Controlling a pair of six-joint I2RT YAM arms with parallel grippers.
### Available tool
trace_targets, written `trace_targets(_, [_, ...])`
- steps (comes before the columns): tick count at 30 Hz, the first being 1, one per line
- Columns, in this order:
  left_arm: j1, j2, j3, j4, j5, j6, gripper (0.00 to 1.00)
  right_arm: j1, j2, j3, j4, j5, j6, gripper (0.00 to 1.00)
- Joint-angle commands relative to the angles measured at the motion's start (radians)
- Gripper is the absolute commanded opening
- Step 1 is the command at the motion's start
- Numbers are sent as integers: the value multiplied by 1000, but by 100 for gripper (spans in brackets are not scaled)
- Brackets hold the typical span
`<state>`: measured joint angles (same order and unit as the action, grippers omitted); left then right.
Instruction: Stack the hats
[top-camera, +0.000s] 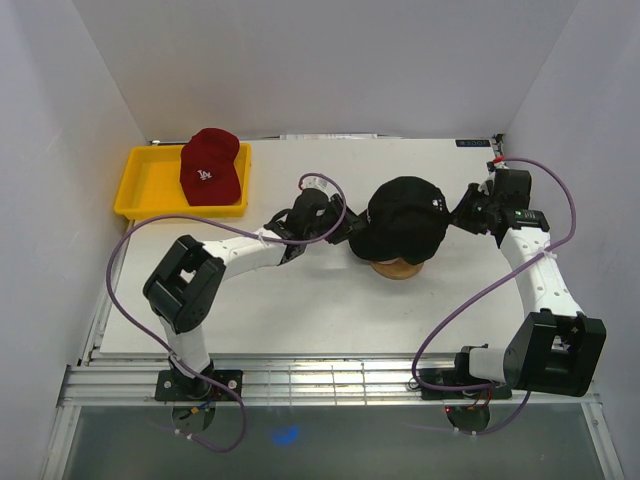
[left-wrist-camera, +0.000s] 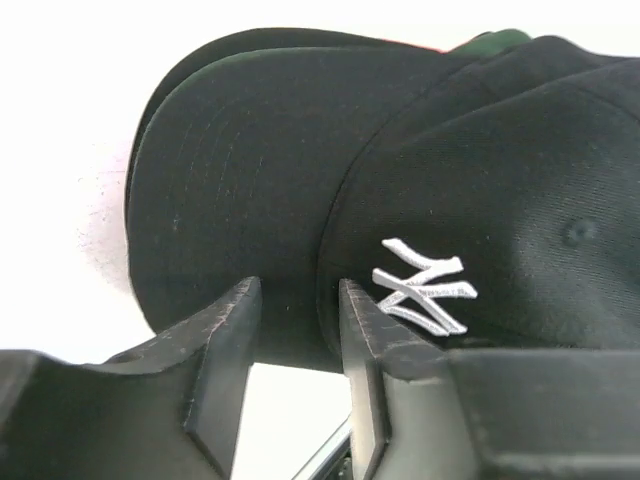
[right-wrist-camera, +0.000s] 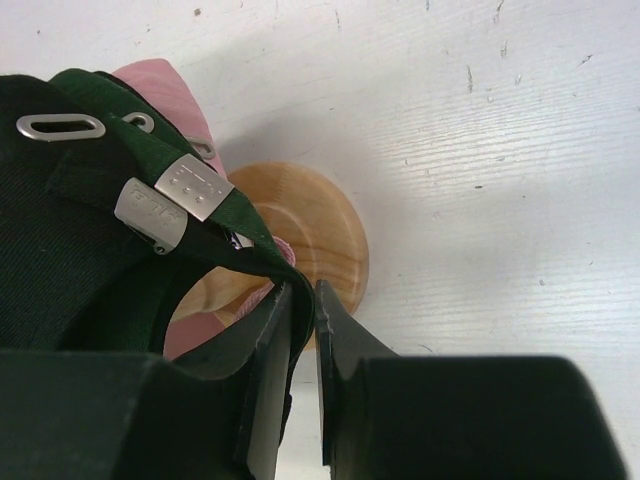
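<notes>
A stack of hats sits on the wooden stand (top-camera: 398, 268) at mid-table. The top hat (top-camera: 405, 215) looks black and has a white NY logo (left-wrist-camera: 425, 290); its brim (left-wrist-camera: 230, 170) points left. A green edge (left-wrist-camera: 495, 40) peeks out beneath it. My left gripper (top-camera: 347, 228) (left-wrist-camera: 295, 285) is open over the brim, near the crown, pinching nothing. My right gripper (top-camera: 458, 213) (right-wrist-camera: 303, 285) is at the back of the stack, its jaws nearly together on a dark green strap (right-wrist-camera: 225, 210). Pink fabric (right-wrist-camera: 165, 90) shows lower in the stack. A red hat (top-camera: 210, 165) lies at the back left.
The red hat rests in a yellow tray (top-camera: 145, 185) at the back left corner. White walls close in the table on three sides. The stand's round wooden base (right-wrist-camera: 320, 225) lies right behind the right fingertips. Purple cables loop off both arms.
</notes>
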<state>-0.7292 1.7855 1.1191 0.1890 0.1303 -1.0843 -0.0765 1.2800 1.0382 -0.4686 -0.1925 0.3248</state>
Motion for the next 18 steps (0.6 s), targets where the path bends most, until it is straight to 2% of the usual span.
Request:
trace_targets(1, [-22, 21, 15, -54, -3, 9, 46, -5, -4, 0, 27, 8, -3, 20])
trace_targets(4, [-27, 41, 18, -56, -9, 1, 36, -5, -5, -15, 34, 7, -3, 20])
trace_targets(7, [-30, 60, 28, -57, -14, -3, 31, -5, 1, -29, 42, 1, -1, 20])
trace_targets(18, [-33, 129, 82, -79, 2, -20, 29, -8, 50, -87, 58, 47, 0, 19])
